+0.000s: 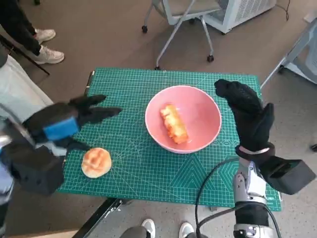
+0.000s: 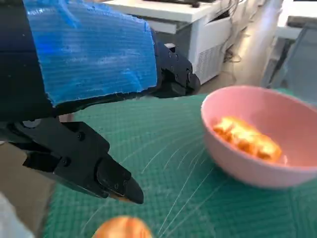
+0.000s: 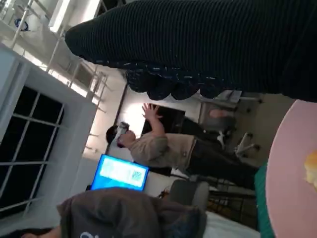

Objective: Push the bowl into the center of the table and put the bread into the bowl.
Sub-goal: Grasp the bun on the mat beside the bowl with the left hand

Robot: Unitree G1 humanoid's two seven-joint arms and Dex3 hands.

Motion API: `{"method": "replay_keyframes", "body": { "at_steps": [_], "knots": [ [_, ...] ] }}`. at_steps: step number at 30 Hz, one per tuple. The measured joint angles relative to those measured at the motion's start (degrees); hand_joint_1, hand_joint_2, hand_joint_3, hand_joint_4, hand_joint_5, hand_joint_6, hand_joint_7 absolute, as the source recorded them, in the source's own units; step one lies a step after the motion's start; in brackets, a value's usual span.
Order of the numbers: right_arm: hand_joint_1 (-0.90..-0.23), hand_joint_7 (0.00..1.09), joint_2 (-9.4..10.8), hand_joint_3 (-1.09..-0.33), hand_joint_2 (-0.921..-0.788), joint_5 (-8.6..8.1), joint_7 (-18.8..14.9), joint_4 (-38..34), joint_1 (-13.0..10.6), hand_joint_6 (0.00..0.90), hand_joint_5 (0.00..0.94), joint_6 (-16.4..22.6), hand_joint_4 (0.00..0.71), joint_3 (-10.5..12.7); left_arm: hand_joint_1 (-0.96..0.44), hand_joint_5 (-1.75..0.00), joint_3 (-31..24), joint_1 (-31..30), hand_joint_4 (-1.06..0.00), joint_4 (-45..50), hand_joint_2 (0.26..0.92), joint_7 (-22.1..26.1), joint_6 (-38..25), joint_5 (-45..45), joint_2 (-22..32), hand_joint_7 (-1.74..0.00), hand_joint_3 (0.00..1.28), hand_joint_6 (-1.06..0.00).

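Observation:
A pink bowl (image 1: pixel 204 130) stands near the middle of the green cutting mat (image 1: pixel 129 94), with a long piece of orange bread (image 1: pixel 174 124) lying in it. The left wrist view shows the same bowl (image 2: pixel 257 168) and bread (image 2: pixel 246 139). A round bun (image 1: pixel 96 162) lies on the mat near the front left, also at the edge of the left wrist view as the bun (image 2: pixel 121 228). My left hand (image 1: pixel 64 124) hovers above the mat just behind the bun, fingers spread, holding nothing. My right hand (image 1: pixel 246 115) is raised beside the bowl's right rim, fingers extended and empty.
A wheeled chair (image 1: pixel 183 20) stands beyond the table's far edge, a white unit (image 1: pixel 242 10) next to it. A person's feet (image 1: pixel 47 47) show at the far left, more shoes (image 1: pixel 166 229) at the near edge. The right wrist view shows people (image 3: pixel 163 148).

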State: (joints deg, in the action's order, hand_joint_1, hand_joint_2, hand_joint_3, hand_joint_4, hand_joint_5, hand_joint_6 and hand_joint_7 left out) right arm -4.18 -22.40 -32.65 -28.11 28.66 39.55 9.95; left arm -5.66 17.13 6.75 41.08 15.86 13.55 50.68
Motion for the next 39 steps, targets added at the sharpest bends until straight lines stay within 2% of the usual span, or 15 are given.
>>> {"method": "replay_keyframes", "body": {
  "at_steps": [4, 10, 16, 25, 33, 39],
  "knots": [
    [-0.673, 0.49, 0.02, -0.82, -0.921, -0.08, -0.4, -0.42, 0.02, 0.041, 0.0, -0.08, 0.157, -0.01, 0.14, 0.0, -1.85, -3.81, -0.14, 4.18, 0.693, -0.07, -3.28, 1.57, 1.07, 0.0, 0.0, -0.29],
    [-0.674, 0.49, 0.01, -0.822, -0.921, -0.2, -0.81, -0.64, 0.03, 0.04, 0.0, -0.58, 0.156, 0.01, 0.18, 0.0, -3.54, -8.28, -0.11, 10.56, 0.694, 0.49, -9.64, 3.54, 2.04, 0.0, 0.0, -0.27],
    [-0.673, 0.49, -0.01, -0.825, -0.921, -0.46, -1.32, -0.62, 0.03, 0.038, 0.0, -1.24, 0.154, 0.05, 0.21, 0.0, -3.76, -10.27, -0.1, 14.13, 0.699, 1.54, -14.22, 3.72, 2.42, 0.0, 0.0, -0.26],
    [-0.67, 0.5, -0.1, -0.826, -0.921, -0.7, -2.22, -0.62, 0.04, 0.035, 0.0, -1.73, 0.154, 0.25, 0.25, 0.0, -2.21, -11.73, -0.1, 13.64, 0.707, 1.1, -14.37, 3.71, 1.97, 0.0, 0.01, -0.27],
    [-0.668, 0.5, -0.29, -0.825, -0.921, -1.65, -2.68, -0.67, 0.18, 0.036, 0.001, -2.14, 0.156, 0.65, 0.24, 0.0, 0.46, -12.05, -0.11, 11.92, 0.712, 0.99, -14.54, 4.4, 1.25, 0.0, 0.01, -0.26],
    [-0.667, 0.5, -0.47, -0.823, -0.921, -1.77, -2.77, -0.66, 0.27, 0.037, 0.001, -2.43, 0.156, 0.91, 0.21, 0.0, 2.36, -12.14, -0.11, 10.67, 0.714, 0.96, -15.48, 4.89, 0.93, 0.0, 0.01, -0.25]
  ]
}}
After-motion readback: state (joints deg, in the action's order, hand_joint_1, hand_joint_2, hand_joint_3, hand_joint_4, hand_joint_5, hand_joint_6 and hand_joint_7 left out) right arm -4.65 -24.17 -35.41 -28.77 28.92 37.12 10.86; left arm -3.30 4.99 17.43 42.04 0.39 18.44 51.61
